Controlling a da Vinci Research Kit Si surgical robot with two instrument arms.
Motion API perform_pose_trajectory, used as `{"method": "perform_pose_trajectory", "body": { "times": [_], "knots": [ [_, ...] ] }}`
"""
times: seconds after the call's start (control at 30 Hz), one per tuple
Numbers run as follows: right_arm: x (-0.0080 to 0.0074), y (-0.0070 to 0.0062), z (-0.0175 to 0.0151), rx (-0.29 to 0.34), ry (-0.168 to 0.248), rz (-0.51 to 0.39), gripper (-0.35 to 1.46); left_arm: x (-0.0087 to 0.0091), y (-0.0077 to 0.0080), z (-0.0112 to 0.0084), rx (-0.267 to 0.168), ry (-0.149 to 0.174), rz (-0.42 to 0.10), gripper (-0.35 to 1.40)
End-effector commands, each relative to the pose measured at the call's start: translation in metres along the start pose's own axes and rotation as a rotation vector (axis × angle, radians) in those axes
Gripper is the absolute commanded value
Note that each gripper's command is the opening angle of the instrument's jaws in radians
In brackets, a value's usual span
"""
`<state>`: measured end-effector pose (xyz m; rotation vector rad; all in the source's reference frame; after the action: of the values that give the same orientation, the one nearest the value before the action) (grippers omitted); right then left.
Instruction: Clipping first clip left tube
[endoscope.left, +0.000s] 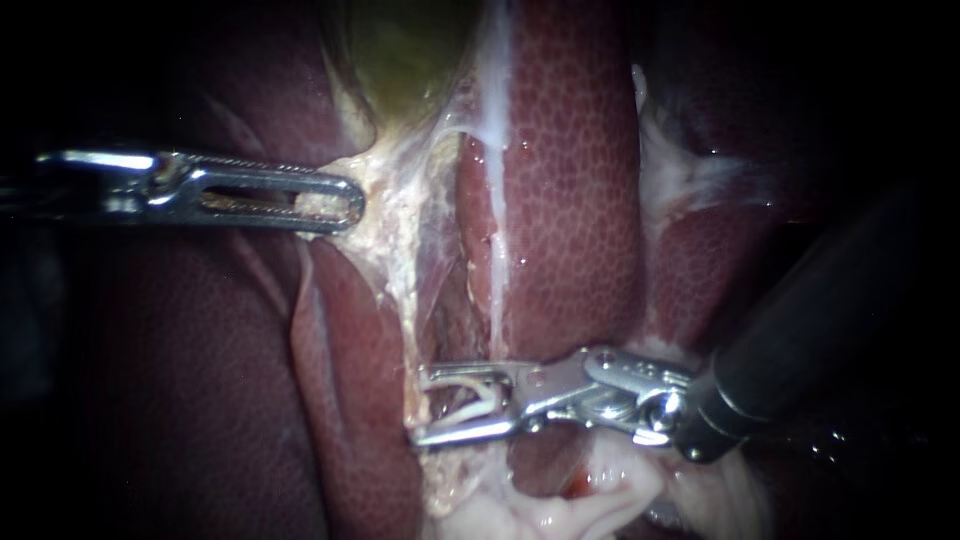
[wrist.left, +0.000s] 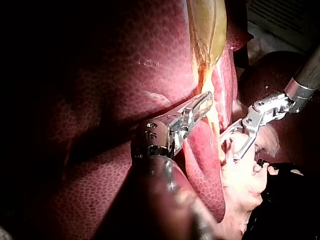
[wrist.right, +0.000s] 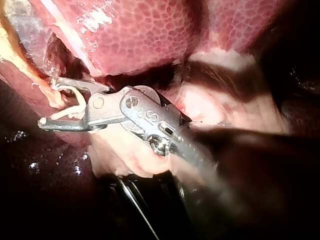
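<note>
Closest to me, my right instrument (endoscope.left: 455, 405) holds a white clip (endoscope.left: 482, 402) between wide-apart jaws, with the low end of the left tube (endoscope.left: 400, 290) at their tips. My left instrument (endoscope.left: 345, 203) has its jaws pinched on pale tissue (endoscope.left: 390, 200) under the gallbladder (endoscope.left: 405, 50), I think to keep the tube tight. Wet liver (endoscope.left: 570, 180) lies all around, then dark.

The endoscope faces the pale tissue band (endoscope.left: 400, 230) head-on from close range, the liver (endoscope.left: 570, 180) on both sides of it. The left wrist camera looks along the left instrument (wrist.left: 206, 100) toward the band from farther back, while the right wrist camera sits nearest, behind the right instrument (wrist.right: 48, 102) at the band. All three share the band and those right jaws holding the clip (wrist.right: 62, 114).
</note>
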<state>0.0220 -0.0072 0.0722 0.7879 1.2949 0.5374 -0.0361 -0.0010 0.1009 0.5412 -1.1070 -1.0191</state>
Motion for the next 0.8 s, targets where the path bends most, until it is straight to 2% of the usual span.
{"method": "perform_pose_trajectory", "body": {
  "times": [0.03, 0.13, 0.4, 0.53, 0.8],
  "knots": [
    [0.0, 0.0, 0.0002, 0.0, 0.0, 0.001, 0.56, 0.0, 0.0, 0.0, -0.001, 0.0, 0.0, -0.35],
    [-0.0004, -0.0005, 0.0008, -0.001, -0.001, -0.003, 0.57, 0.0, 0.0, 0.0, -0.001, 0.0, 0.0, -0.35],
    [-0.0006, -0.0023, 0.0019, 0.071, -0.021, -0.015, 0.57, 0.0, 0.0, 0.0001, -0.001, -0.001, 0.0, -0.35],
    [-0.0007, -0.003, 0.0022, 0.119, -0.039, 0.01, 0.57, 0.0, 0.0, 0.0001, -0.001, -0.001, 0.0, -0.35],
    [-0.0016, -0.0035, 0.0034, 0.204, -0.065, 0.04, 0.57, 0.0, 0.0, 0.0001, -0.001, -0.001, 0.0, -0.35]
  ]
}}
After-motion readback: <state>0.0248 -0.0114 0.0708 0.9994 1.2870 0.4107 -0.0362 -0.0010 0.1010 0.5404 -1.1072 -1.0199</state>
